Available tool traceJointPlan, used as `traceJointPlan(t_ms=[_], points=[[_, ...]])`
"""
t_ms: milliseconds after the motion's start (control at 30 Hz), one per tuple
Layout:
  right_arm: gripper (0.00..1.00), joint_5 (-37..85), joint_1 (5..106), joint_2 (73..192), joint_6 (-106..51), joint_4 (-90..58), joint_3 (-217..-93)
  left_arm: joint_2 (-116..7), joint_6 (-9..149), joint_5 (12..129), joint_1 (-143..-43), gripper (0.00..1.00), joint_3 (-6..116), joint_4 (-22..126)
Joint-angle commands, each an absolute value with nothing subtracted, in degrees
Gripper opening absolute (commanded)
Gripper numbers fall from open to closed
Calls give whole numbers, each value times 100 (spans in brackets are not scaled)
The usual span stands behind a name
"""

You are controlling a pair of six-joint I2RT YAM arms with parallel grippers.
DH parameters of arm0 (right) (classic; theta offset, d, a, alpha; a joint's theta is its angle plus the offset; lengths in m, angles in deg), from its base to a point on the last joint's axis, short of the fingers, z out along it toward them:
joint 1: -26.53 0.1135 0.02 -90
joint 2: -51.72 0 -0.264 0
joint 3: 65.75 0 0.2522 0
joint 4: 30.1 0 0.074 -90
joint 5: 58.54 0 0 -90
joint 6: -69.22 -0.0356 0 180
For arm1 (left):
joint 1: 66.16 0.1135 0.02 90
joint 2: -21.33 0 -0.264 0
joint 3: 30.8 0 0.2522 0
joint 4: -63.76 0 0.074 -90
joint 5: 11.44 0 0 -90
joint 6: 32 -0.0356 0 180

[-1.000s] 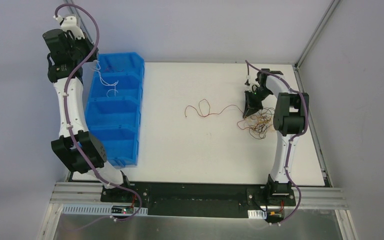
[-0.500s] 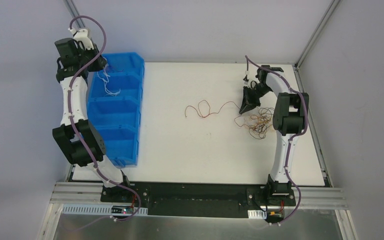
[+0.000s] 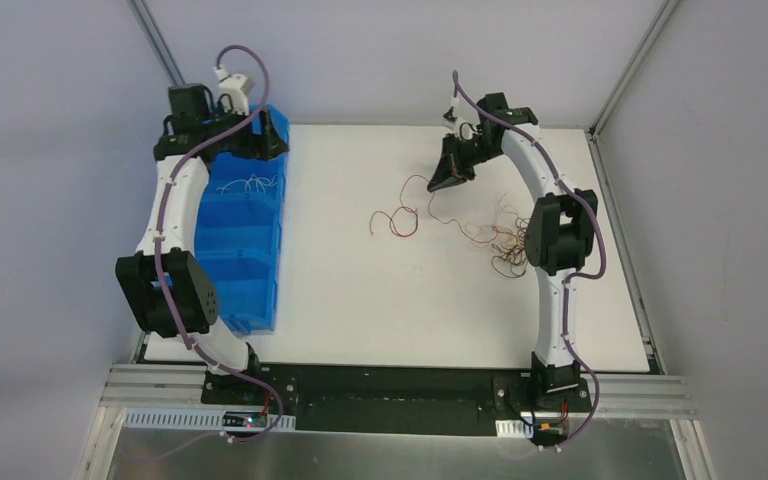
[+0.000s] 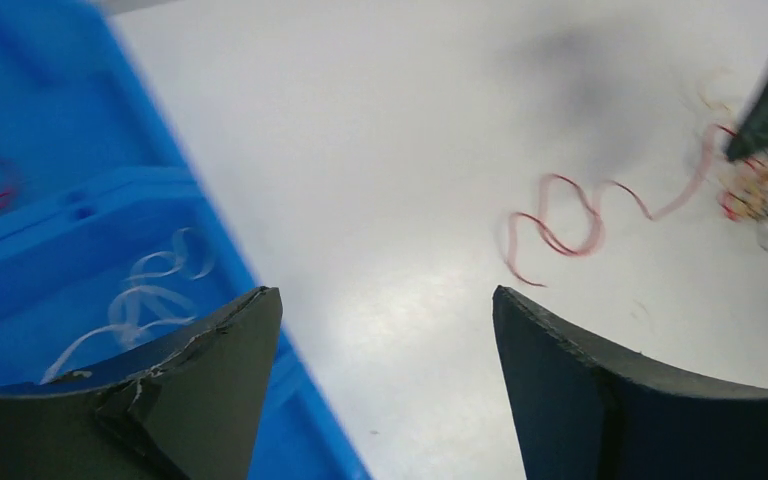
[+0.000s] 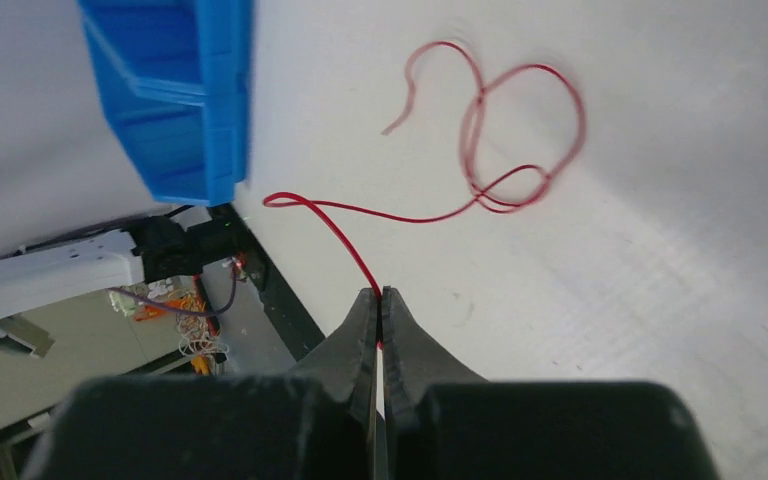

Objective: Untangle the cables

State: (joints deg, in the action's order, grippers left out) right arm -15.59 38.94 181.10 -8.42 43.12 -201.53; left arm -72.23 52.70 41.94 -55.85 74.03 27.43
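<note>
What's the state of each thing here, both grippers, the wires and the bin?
Left gripper: jaws open, empty.
Right gripper: jaws shut on the red cable.
Red cable: pinched partway along, rest looped on the table.
White cable: loose inside the blue bin.
Cable bunch: tangled, on the table.
Blue bin: upright, at the table's left side.

From my left wrist, the white wire (image 4: 150,292) in the bin (image 4: 20,200) and the red wire (image 4: 592,225) are blurred streaks. My right arm (image 3: 557,235) covers part of the tangle (image 3: 505,250) by the right edge of the tabletop (image 3: 380,300). My right jaws pinch the red wire partway along.
</note>
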Motion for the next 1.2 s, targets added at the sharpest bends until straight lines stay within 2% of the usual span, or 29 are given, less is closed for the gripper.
traceJointPlan(t_ms=[0,233,433,500,567,633,667,700,733,833,867,1067,1167], points=[[0,-2449,4127,17660,-1153,4152,-20494,-7029,4960,3253,-6506,82,7179,2640],[0,-2623,4378,17291,-1105,4145,-20303,-7505,5700,2933,-8136,86,7296,3929],[0,-2683,4526,16934,-1174,3929,-20089,-8087,5745,2975,-8751,86,7506,4121],[0,-2612,4533,16832,-1164,3871,-19957,-8174,5755,2993,-8865,84,7472,4113],[0,-2627,4529,16752,-1093,3912,-19877,-8236,5585,3181,-8980,70,7406,4003],[0,-2627,4521,16666,-918,4015,-19782,-8319,5477,3373,-9025,50,7422,3910],[0,-2574,4515,16611,-794,4115,-19712,-8359,5515,3465,-9024,33,7483,3865],[1,-2431,4485,16559,-642,4242,-19630,-8388,5545,3521,-9024,11,7607,3794],[9,-2216,4420,16515,-520,4355,-19496,-8383,5593,3546,-9017,0,7744,3722],[36,-1427,4086,16444,-276,4411,-18807,-8178,5770,3561,-9015,0,8076,3684],[42,-998,3973,16478,-183,4398,-18557,-8087,5781,3552,-9015,0,8164,3682],[54,713,3650,17014,536,4419,-17778,-7701,5783,3726,-8908,0,8666,3494],[55,1326,3569,17228,703,4417,-17742,-7680,5950,3844,-8727,0,9201,3417]])
